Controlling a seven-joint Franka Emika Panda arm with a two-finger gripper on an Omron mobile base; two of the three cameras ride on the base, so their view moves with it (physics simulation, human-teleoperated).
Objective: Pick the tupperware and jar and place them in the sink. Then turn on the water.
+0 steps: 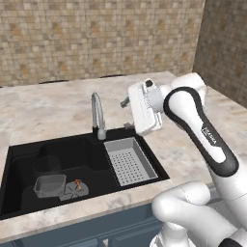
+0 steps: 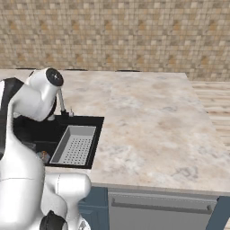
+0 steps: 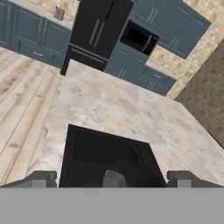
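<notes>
Sink (image 1: 14, 159): box (image 1: 49, 185) and jar (image 1: 47, 166) sit in its front-left corner — both placed.
Jaws (image 3: 111, 178): spread wide, empty, over the sink.
Risk: a misjudged push could slip off the tap lever — no water.

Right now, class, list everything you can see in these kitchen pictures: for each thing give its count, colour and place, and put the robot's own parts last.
sink: one, black, recessed in the counter.
tupperware: one, grey, see-through, in the sink's left front part.
jar: one, dark, see-through, in the sink just behind the tupperware.
strainer tray: one, grey, perforated, at the sink's right end.
tap: one, silver, curved, behind the sink; no water runs from it.
counter: one, beige marble, around the sink.
wall: tan small tiles, behind the counter.
cabinets: several, blue-grey, across the room.
gripper: one, dark fingertips, open, over the sink.
</notes>
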